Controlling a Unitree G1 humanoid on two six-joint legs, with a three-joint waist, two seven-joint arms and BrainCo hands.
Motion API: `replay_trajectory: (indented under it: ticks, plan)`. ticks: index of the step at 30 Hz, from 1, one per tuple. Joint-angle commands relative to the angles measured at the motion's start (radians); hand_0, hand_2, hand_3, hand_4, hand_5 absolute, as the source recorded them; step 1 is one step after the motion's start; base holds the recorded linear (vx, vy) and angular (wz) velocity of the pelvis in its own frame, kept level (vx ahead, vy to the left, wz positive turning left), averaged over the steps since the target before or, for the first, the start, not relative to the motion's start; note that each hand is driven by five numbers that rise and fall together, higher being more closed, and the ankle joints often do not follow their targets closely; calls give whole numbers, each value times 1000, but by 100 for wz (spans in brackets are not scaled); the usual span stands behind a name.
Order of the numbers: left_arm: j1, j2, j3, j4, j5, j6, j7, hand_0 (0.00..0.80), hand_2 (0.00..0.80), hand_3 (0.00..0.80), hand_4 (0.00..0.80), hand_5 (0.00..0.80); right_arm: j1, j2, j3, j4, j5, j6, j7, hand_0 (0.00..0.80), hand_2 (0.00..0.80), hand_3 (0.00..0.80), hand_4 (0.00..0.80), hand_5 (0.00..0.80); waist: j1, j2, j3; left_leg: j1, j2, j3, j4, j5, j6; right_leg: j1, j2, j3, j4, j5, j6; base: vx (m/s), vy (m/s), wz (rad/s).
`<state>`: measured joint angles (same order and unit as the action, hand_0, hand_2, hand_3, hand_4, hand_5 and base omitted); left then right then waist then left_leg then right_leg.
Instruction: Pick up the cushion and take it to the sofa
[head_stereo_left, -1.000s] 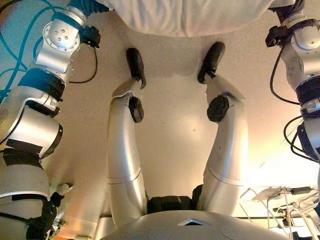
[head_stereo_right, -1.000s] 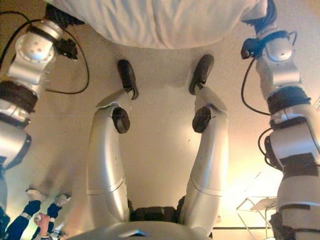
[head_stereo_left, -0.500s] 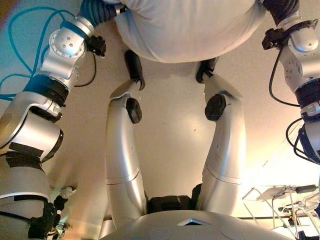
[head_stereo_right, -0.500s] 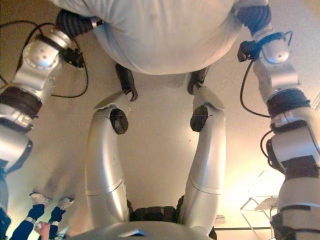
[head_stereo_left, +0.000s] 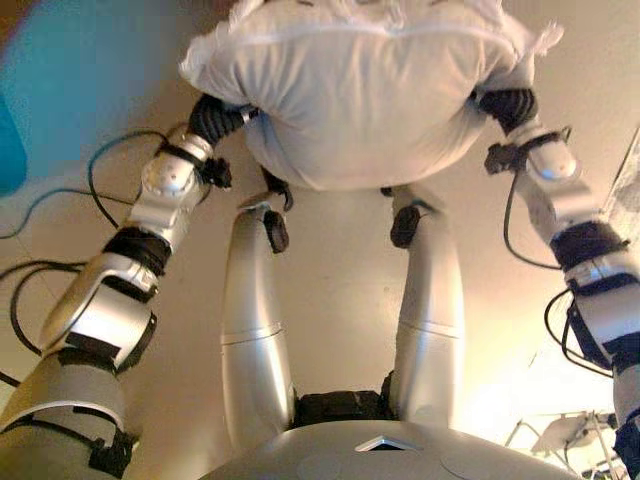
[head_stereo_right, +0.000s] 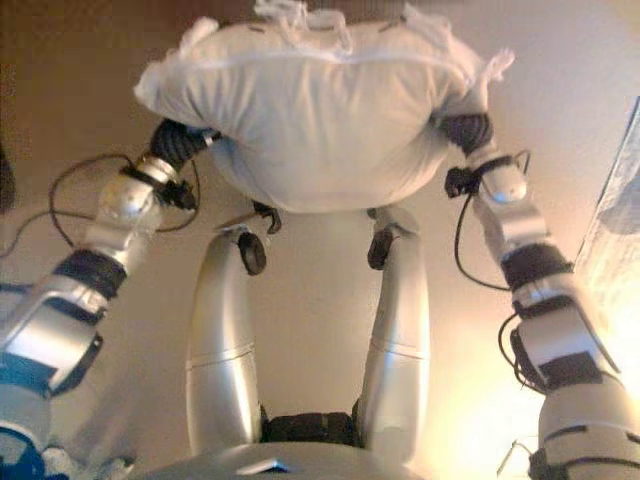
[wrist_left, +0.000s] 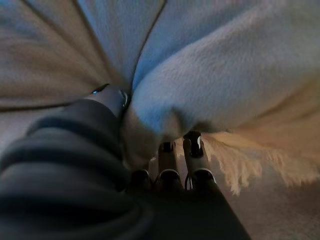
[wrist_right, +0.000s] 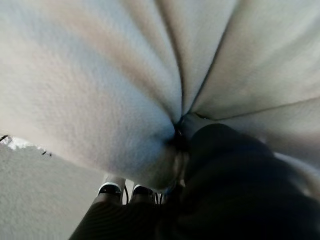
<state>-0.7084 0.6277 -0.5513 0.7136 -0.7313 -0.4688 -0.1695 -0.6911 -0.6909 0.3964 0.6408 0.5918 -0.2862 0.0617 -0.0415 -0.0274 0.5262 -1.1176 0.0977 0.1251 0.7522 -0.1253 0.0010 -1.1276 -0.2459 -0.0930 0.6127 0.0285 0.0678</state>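
A plump white cushion (head_stereo_left: 360, 100) with a fringed edge (wrist_left: 250, 160) hangs in the air in front of me, above the beige floor. It is clamped between both hands. My left hand (wrist_left: 170, 160) grips its left end, with the thumb (wrist_left: 112, 97) sunk into the fabric and the fingers under it. My right hand (wrist_right: 117, 189) grips its right end the same way. In the eye views only the dark wrist covers (head_stereo_left: 215, 118) (head_stereo_right: 465, 130) show at the cushion's sides. The sofa is not in view.
Beige floor (head_stereo_left: 340, 270) lies below. A teal-blue shape (head_stereo_left: 60, 90) fills the upper left. A pale blue-white surface (head_stereo_right: 620, 210) shows at the right edge. A thin metal frame (head_stereo_left: 560, 435) stands at the lower right.
The cushion, cut off by the top edge before, now shows whole between both hands. Both arms are now drawn in nearer my body with it. The whole picture has shifted, so the camera has moved.
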Motion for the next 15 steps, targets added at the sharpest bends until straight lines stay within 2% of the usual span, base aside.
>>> replay_trajectory:
  ticks: [1,3,6,8,9,15]
  plan:
    - [22,-83,59,-157,23,-115,-60,800,800,800,800,800,25,29,-42,-157,-61,-95,18,800,800,800,800,800,6,27,-6,164,40,-39,-187,95,-119,203,-21,-7,-124,14,92,87,-55,2]
    - [106,-96,87,-196,19,-121,-72,800,800,800,800,800,135,57,-88,-208,-84,-112,13,800,800,800,800,800,12,15,-7,296,24,-27,-238,84,-109,330,-29,-38,-185,12,98,113,-55,4]
    - [237,-116,129,-263,37,-112,-81,800,800,800,800,800,290,116,-138,-291,-145,-111,11,800,800,800,800,800,19,-3,-57,454,0,-6,-316,66,-95,497,-28,-84,-272,4,100,175,-47,7]
    - [267,-126,139,-283,41,-111,-73,800,800,800,800,800,325,125,-153,-315,-152,-110,22,800,800,800,800,800,20,-6,-70,496,-4,-1,-338,61,-92,540,-28,-94,-293,-1,99,57,-17,7]
    - [294,-138,154,-301,48,-108,-74,800,800,800,800,800,353,134,-164,-337,-176,-112,28,800,800,800,800,800,20,-10,-88,524,-16,7,-368,84,-81,567,-30,-106,-317,16,89,22,-3,7]
    - [400,-166,229,-414,30,-93,-80,800,800,800,800,800,420,149,-215,-477,-209,-96,49,800,800,800,800,800,33,9,-172,717,-24,23,-501,91,-70,746,-16,-141,-391,-6,86,52,3,2]
